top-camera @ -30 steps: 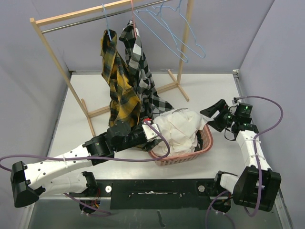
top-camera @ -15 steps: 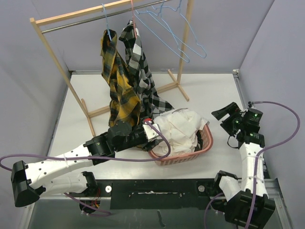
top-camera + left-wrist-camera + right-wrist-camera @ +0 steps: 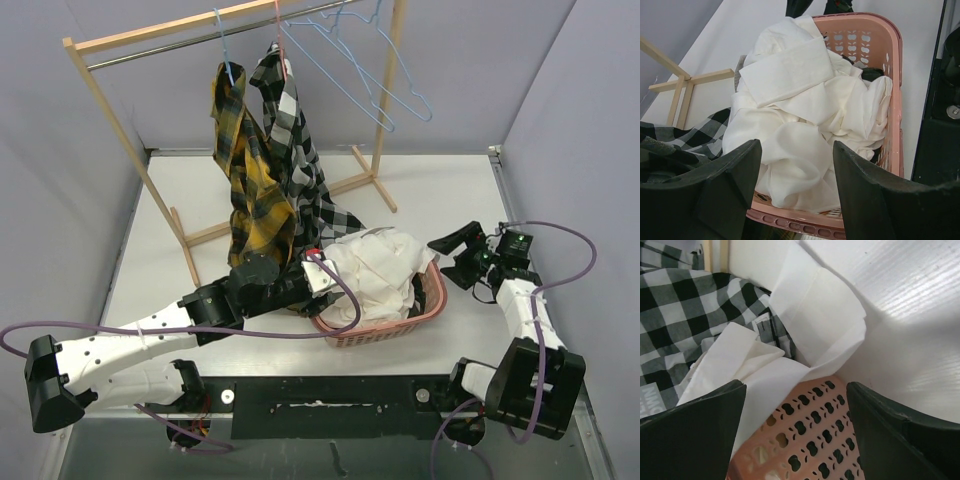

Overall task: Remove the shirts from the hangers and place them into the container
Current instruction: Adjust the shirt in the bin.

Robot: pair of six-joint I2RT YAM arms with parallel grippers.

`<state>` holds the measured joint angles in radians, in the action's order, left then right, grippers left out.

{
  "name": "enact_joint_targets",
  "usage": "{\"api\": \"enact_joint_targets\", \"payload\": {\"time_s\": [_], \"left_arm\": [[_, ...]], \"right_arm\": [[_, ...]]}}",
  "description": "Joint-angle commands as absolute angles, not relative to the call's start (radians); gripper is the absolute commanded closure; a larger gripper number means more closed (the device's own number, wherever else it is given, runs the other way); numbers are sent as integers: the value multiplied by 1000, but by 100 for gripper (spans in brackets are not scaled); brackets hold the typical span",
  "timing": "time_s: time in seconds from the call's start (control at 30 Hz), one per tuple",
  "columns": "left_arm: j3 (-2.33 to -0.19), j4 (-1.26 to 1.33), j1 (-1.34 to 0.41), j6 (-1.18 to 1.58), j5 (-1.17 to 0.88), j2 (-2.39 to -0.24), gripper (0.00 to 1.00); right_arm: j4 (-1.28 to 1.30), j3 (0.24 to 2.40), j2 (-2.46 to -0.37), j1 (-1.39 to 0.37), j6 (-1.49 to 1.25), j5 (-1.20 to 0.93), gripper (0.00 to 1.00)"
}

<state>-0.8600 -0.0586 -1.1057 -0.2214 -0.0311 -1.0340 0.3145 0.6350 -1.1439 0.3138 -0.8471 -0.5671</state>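
Shirts: yellow plaid shirt and check shirt hang far left on the wooden rack. Left gripper, spread and empty, sits over the white shirt in the pink basket. Right gripper, spread, has swung back to the basket's right rim; you have two shirts left to unhang.

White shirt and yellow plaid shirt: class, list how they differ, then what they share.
Look: the white shirt is plain; the yellow plaid shirt carries black checks.
Place: the white shirt lies in the pink basket; the yellow plaid shirt hangs from a blue hanger on the rail.
Pose: the white shirt is heaped; the yellow plaid shirt trails long.
Shared: both are creased cloth.
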Motion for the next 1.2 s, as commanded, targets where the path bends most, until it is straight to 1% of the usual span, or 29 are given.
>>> {"api": "enact_joint_targets", "payload": {"time_s": [0.0, 0.3, 0.53, 0.77, 0.93, 1.17], "left_arm": [[-891, -23, -1112, -225, -30, -1032, 42], [-888, -23, -1112, -231, -25, -1025, 42], [-889, -25, -1112, -233, -22, -1032, 42], [-889, -26, -1112, -235, -22, -1040, 43], [-890, -26, -1112, -233, -24, -1041, 42], [-892, -26, -1114, -230, -31, -1043, 42]], "right_arm": [[157, 640, -1159, 318, -902, -652, 16], [29, 642, -1300, 317, -945, -731, 16], [-37, 622, -1344, 303, -964, -747, 17], [-23, 616, -1307, 264, -975, -750, 18], [36, 576, -1224, 264, -948, -753, 18], [190, 526, -1070, 266, -870, -713, 18]]}}
